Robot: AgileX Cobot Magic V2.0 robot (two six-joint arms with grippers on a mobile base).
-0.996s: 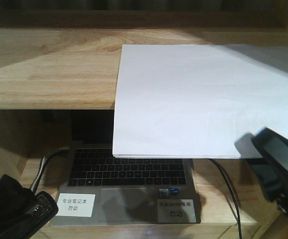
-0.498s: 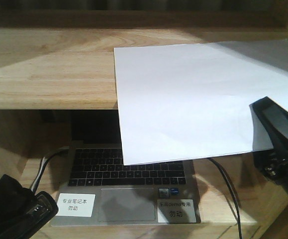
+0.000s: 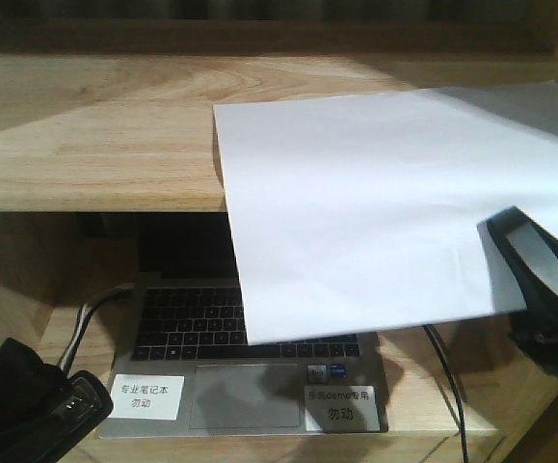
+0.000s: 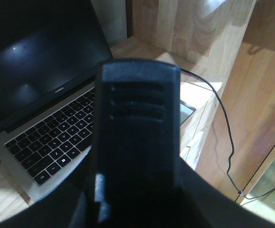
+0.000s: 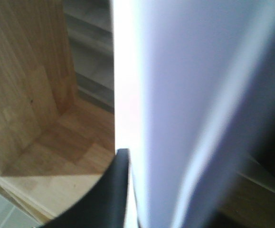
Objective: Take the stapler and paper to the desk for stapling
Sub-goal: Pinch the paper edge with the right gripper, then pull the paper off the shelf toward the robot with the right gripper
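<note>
Plastic bulk in matte black, the left gripper (image 3: 66,410), sits low and just left of the open silver laptop with black keys (image 3: 245,371). A small metal glint shows near its tip. In the left wrist view a black ribbed block (image 4: 137,137) rises in front of the laptop's keyboard and dark screen. I cannot tell whether that block is a finger or the stapler, nor how far the jaws stand apart.

A grey cable (image 3: 91,313) curls in at the laptop's left rear corner. Two white rectangular labels with printed characters (image 3: 147,396) lie on the palm rest, one at each side of the trackpad.

The wide light-wood desk (image 3: 95,125) runs above and behind the laptop, which sits in a lower recess under the desk's front edge. The white rectangular paper (image 3: 375,203) lies tilted over the desk. Its near edge overhangs and hides the right part of the laptop's screen and top key rows. Whether its far part touches the wood is unclear.

A thin black cable (image 3: 447,376) trails down just right of the laptop.

Further right of the laptop, the black right gripper (image 3: 539,280) is closed on the paper's near right corner. In the right wrist view one dark finger (image 5: 116,190) presses against the sheet's edge.
</note>
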